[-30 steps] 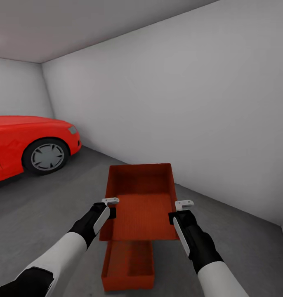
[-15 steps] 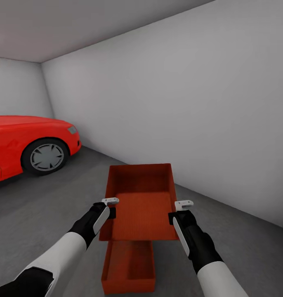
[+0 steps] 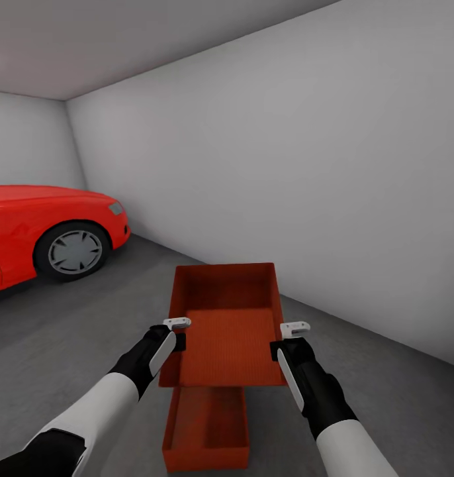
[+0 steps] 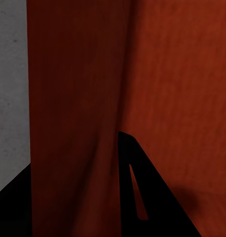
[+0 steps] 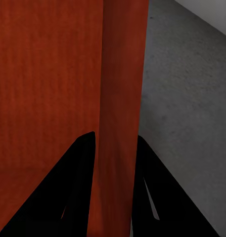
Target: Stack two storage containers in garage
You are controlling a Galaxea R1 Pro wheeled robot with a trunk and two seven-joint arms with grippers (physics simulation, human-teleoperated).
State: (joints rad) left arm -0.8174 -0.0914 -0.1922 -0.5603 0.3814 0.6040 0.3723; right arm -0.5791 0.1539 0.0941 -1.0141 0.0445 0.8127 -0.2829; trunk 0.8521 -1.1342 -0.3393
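Upper container [image 3: 230, 331] held above lower container [image 3: 206, 427] on garage floor [image 3: 88, 331]. Left end effector [image 3: 177, 331] & right end effector [image 3: 290, 334] each clamped on a side wall. Risk: overlap only partial, so lowering now could land it skewed & tip off.

Both storage containers [image 3: 230, 331] are orange-red with a fine ribbed texture. Floor [image 3: 68, 331] mottled dark grey; walls [image 3: 286, 165] plain white; car [image 3: 48, 228] red.
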